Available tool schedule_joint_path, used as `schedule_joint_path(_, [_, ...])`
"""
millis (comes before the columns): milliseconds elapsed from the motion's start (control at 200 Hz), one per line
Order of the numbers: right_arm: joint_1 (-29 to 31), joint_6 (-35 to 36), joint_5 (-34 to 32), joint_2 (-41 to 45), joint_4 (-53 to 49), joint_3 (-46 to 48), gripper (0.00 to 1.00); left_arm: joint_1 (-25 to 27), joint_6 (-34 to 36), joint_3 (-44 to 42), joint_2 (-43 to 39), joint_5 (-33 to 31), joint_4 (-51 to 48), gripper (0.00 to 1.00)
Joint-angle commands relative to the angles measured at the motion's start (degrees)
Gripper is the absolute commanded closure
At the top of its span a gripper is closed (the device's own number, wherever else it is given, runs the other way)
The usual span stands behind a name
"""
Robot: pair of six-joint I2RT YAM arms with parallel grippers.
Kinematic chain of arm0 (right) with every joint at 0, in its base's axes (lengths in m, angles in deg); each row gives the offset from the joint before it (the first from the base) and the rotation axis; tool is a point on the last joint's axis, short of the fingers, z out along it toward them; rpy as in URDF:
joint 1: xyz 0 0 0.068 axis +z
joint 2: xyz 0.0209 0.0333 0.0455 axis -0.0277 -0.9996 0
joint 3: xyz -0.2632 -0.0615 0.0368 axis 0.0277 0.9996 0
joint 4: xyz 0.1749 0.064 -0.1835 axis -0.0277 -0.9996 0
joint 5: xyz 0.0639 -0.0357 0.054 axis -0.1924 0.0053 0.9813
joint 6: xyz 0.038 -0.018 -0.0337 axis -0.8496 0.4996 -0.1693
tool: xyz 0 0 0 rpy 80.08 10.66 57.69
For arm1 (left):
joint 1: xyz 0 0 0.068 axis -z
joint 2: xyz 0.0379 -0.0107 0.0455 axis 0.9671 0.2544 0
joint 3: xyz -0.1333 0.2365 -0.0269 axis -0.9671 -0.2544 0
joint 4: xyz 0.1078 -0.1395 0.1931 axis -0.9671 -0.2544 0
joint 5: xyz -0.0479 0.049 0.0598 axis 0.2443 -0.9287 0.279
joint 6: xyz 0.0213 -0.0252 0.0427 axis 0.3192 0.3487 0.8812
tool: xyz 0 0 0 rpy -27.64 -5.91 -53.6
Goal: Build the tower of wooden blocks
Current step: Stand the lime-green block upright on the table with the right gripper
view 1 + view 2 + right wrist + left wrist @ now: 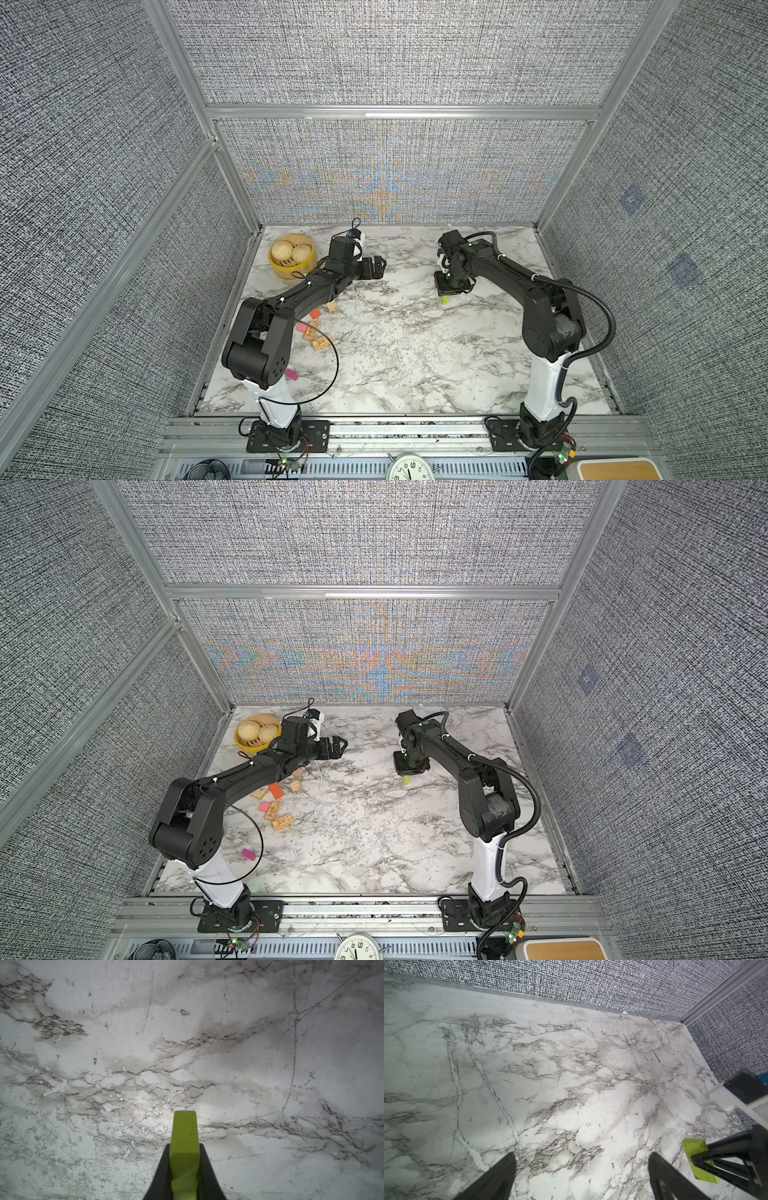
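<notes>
My right gripper (pixel 446 293) is shut on a lime-green block (pixel 444 300), held just above the marble table (pixel 415 353) at mid right. The block pokes out past the black fingers in the right wrist view (pixel 184 1130) and shows in the left wrist view too (pixel 694 1154). My left gripper (pixel 381 263) is open and empty at the back left, its jaws wide apart over bare marble (pixel 581 1154). Loose wood blocks lie by the left arm: an orange one (pixel 276 791), a tan triangle (pixel 261 794), a pink one (pixel 264 806), tan bars (pixel 283 821), a magenta one (pixel 248 854). No tower shows.
A yellow bamboo steamer (pixel 286 274) with buns stands in the back left corner, just behind the left arm. Grey fabric walls (pixel 395 174) close in the table on three sides. A clock (pixel 409 467) lies below the front rail.
</notes>
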Motion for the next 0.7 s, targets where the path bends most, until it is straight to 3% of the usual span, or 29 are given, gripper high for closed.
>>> schedule_joint_path(0, [0.1,0.4,-1.6,-1.5,-1.6,-0.7,0.94,-0.1,0.7,0.6,0.5,-1.4,-1.2,0.01])
schedule_joint_path(330, [0.1,1.0,-5.0,-5.5,-1.7,-1.5,0.93,-0.2,1.3,1.9,2.1,-1.5,-2.3,0.01])
schedule_joint_path(580, [0.1,0.9,-4.7,-6.8,-1.1,-1.7,0.84,-0.1,1.4,2.3,2.7,-1.4,-2.7,0.01])
schedule_joint_path(695, [0.1,0.9,-4.9,-6.6,-0.7,-1.2,0.75,-0.1,1.3,2.4,2.8,-1.7,-2.9,0.01])
